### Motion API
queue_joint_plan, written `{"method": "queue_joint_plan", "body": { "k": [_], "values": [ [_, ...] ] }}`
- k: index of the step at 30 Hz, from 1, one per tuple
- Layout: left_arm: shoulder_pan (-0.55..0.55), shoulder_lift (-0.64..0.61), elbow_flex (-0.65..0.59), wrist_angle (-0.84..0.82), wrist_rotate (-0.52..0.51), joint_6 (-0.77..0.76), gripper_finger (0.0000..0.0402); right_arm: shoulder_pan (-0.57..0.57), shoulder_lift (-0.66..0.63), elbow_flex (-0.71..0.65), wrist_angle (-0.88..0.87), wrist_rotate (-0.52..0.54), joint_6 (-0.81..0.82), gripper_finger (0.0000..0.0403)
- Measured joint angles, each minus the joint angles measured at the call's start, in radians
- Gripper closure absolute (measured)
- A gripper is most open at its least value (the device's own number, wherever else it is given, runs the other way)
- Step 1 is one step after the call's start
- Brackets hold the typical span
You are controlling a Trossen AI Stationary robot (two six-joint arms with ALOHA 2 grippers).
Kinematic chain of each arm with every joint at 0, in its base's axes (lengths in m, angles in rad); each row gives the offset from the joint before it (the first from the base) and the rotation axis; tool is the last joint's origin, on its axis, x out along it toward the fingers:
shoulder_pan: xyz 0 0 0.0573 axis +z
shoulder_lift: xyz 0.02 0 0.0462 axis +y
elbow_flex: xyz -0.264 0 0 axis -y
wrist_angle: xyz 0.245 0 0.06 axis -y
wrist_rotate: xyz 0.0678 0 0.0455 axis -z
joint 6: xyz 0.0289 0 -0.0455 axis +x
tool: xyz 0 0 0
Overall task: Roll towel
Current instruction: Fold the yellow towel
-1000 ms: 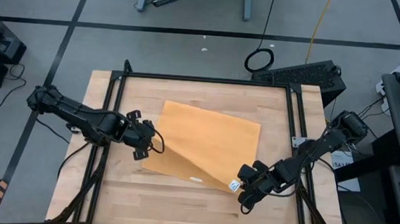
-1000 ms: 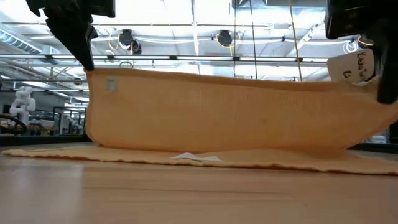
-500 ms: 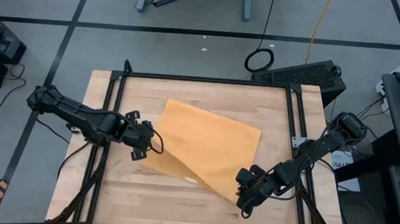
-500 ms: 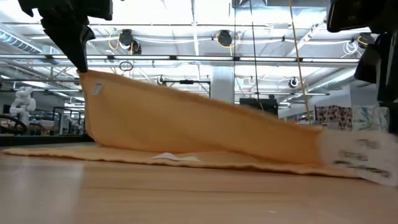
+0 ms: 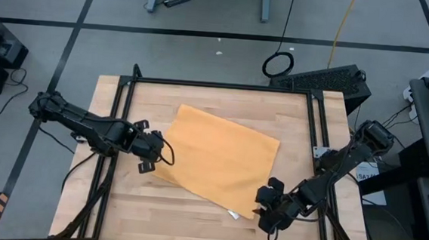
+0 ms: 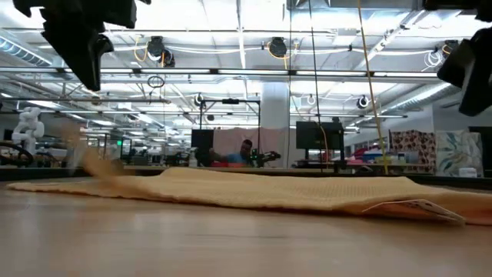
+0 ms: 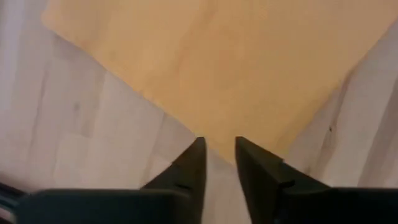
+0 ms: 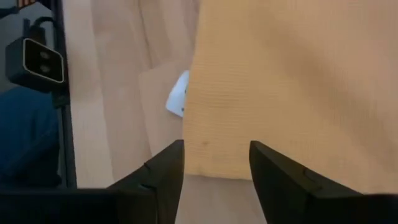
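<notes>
High view: a mustard-yellow towel [image 5: 219,160] lies spread out and skewed on the wooden table [image 5: 118,204], its corners pointing toward the table's edges, with a small white tag [image 5: 233,213] showing at the corner nearest the front. The left gripper [image 5: 152,147] sits just beside the towel's left corner, above the bare wood, while the right gripper [image 5: 269,202] hangs just beside the front-right corner, close to the tag. Neither holds the cloth.

Left wrist view: two dark fingers [image 7: 193,165] stand slightly apart, with a narrow gap between them, and the towel's corner [image 7: 211,74], just let go, is dropping toward the table just ahead of their tips.

Right wrist view: the fingers [image 8: 165,171] stand clearly apart with nothing between them; beyond them the towel's edge [image 8: 280,81] rests on the wood and the white tag [image 8: 178,101] pokes out from under it.

Low view: the towel [image 6: 269,192] lies as a low, slightly rumpled sheet across the table, its tag corner [image 6: 415,209] a little raised at the right and its left corner still dropping. Dark parts of both arms hang above it at the upper corners, clear of the cloth. Behind the table stretches a large hall with ceiling lights and monitors.
</notes>
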State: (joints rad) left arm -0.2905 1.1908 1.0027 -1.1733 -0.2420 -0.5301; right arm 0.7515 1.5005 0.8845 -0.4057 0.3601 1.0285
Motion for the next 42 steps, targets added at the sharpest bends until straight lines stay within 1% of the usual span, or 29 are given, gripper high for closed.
{"method": "queue_joint_plan", "body": {
  "k": [3, 6, 8, 13, 18, 23, 25, 27, 29, 31, 33, 35, 37, 39, 42],
  "values": [
    [-0.004, 0.000, 0.000, -0.008, 0.043, -0.046, 0.0261, 0.005, 0.000, 0.000, 0.026, 0.007, -0.027, 0.0241],
    [-0.030, 0.000, 0.000, -0.010, 0.053, -0.090, 0.0230, 0.004, 0.000, 0.000, 0.045, 0.022, -0.061, 0.0249],
    [-0.057, 0.000, 0.000, 0.010, 0.030, -0.110, 0.0221, 0.003, 0.000, 0.000, 0.048, 0.056, -0.088, 0.0253],
    [-0.125, 0.000, -0.016, 0.134, -0.075, -0.145, 0.0218, 0.003, 0.000, 0.000, 0.076, 0.178, -0.194, 0.0260],
    [-0.154, 0.000, -0.123, 0.338, -0.205, -0.146, 0.0218, 0.003, -0.001, 0.000, 0.096, 0.323, -0.307, 0.0267],
    [-0.154, 0.000, -0.268, 0.668, -0.339, -0.129, 0.0218, -0.017, -0.001, -0.001, 0.079, 0.524, -0.389, 0.0279],
    [-0.148, 0.000, -0.317, 0.787, -0.374, -0.108, 0.0217, -0.042, -0.001, -0.015, 0.076, 0.560, -0.423, 0.0285],
    [-0.135, 0.000, -0.355, 0.867, -0.386, -0.100, 0.0217, -0.076, -0.001, -0.037, 0.076, 0.555, -0.450, 0.0292],
    [-0.130, 0.000, -0.382, 0.905, -0.378, -0.094, 0.0217, -0.115, -0.001, -0.068, 0.094, 0.515, -0.456, 0.0300],
    [-0.131, 0.000, -0.399, 0.892, -0.338, -0.075, 0.0217, -0.142, -0.001, -0.108, 0.141, 0.417, -0.458, 0.0305],
    [-0.140, 0.000, -0.419, 0.895, -0.274, -0.046, 0.0217, -0.146, -0.001, -0.154, 0.234, 0.298, -0.457, 0.0307],
    [-0.156, 0.001, -0.432, 0.895, -0.234, -0.029, 0.0217, -0.127, -0.001, -0.193, 0.352, 0.190, -0.457, 0.0306],
    [-0.176, 0.001, -0.443, 0.906, -0.227, -0.030, 0.0217, -0.096, -0.001, -0.228, 0.466, 0.123, -0.441, 0.0299],
    [-0.194, 0.014, -0.445, 0.906, -0.227, -0.037, 0.0217, -0.057, 0.002, -0.247, 0.534, 0.091, -0.422, 0.0288],
    [-0.221, 0.042, -0.446, 0.944, -0.249, -0.036, 0.0217, 0.020, 0.003, -0.249, 0.544, 0.104, -0.425, 0.0258]
  ]
}}
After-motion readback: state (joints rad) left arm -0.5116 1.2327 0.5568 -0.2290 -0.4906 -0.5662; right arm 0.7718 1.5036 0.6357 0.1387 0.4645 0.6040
